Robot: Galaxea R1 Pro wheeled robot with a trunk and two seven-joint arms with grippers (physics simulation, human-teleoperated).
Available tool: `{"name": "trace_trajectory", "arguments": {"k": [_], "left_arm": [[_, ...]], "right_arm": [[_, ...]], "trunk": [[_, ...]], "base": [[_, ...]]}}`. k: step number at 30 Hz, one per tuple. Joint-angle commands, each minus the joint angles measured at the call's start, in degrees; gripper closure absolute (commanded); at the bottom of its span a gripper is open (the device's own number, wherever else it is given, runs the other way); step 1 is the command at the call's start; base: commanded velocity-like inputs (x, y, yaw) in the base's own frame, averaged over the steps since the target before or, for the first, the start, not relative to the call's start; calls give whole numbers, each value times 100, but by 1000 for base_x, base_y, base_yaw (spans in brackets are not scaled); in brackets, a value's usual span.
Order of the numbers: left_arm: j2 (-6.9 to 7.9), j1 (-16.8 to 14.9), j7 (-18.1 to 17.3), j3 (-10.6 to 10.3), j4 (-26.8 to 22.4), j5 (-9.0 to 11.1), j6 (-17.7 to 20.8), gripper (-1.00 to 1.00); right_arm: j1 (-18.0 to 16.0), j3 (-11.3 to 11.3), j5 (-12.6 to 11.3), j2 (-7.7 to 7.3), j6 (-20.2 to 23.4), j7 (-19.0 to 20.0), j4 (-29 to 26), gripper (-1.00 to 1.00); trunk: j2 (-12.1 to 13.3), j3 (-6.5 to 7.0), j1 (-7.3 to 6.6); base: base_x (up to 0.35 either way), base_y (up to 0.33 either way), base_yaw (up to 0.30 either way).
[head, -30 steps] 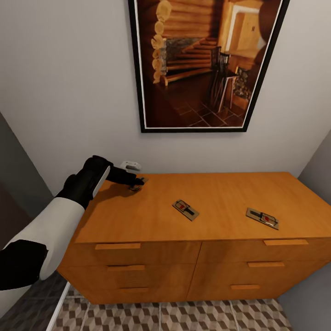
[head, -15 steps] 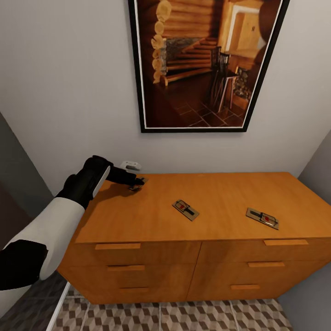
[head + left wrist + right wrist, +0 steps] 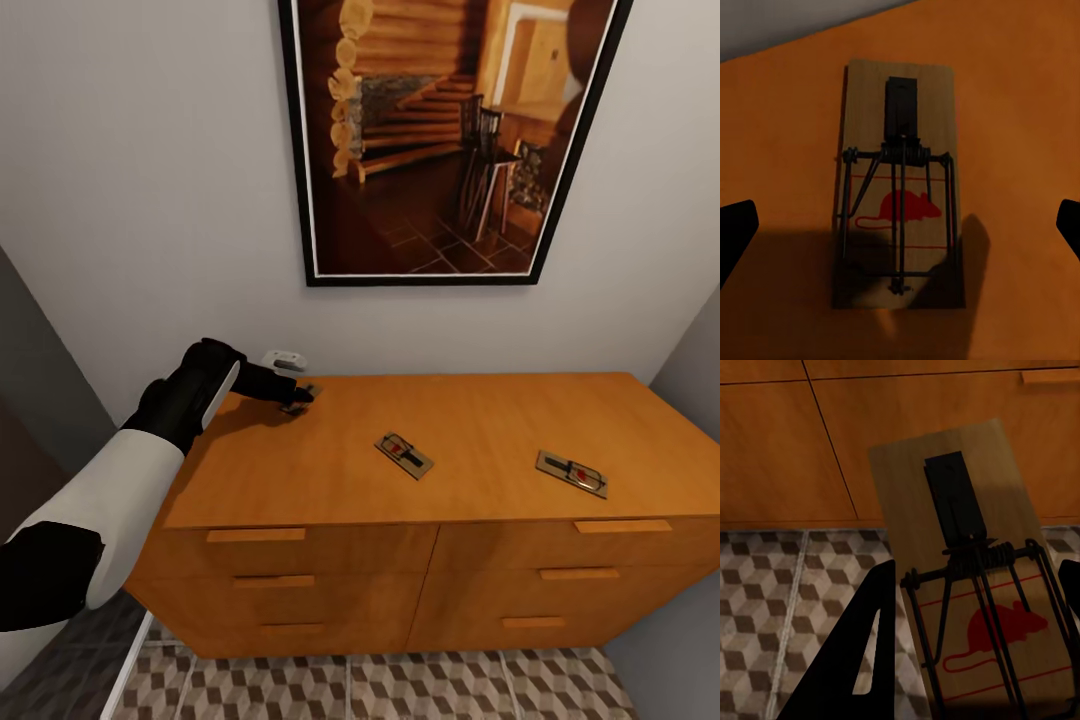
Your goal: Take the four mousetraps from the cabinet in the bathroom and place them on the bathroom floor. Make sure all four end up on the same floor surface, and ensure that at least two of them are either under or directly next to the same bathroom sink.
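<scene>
Left end effector point(image 3: 297, 400) over a mousetrap at the cabinet's back-left corner; right one holding another.
Head view: cabinet point(image 3: 480, 560) fills the lower frame, two mousetraps lying flat on its top, one mid-frame point(image 3: 404, 455), one right of centre point(image 3: 571, 473). Left wrist view: corner mousetrap point(image 3: 898, 187) sits flat between spread fingertips point(image 3: 735, 229), not touched. Right wrist view: right end effector point(image 3: 975, 660) pinching held mousetrap point(image 3: 975, 585), drawer fronts and bathroom floor point(image 3: 787, 607) behind it.
</scene>
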Motion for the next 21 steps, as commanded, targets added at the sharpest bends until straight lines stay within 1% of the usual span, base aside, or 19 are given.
{"name": "trace_trajectory", "arguments": {"k": [1, 21], "left_arm": [[6, -5, -25, -15, -6, -20, 15, -100], [0, -5, -22, -15, -6, -20, 15, -100]], "right_arm": [[-3, 39, -73, -1, -15, 55, 3, 100], [-3, 39, -73, -1, -15, 55, 1, 100]], "trunk": [[-3, -9, 0], [-3, -40, 0]], "base": [[0, 0, 0], [0, 0, 0]]}}
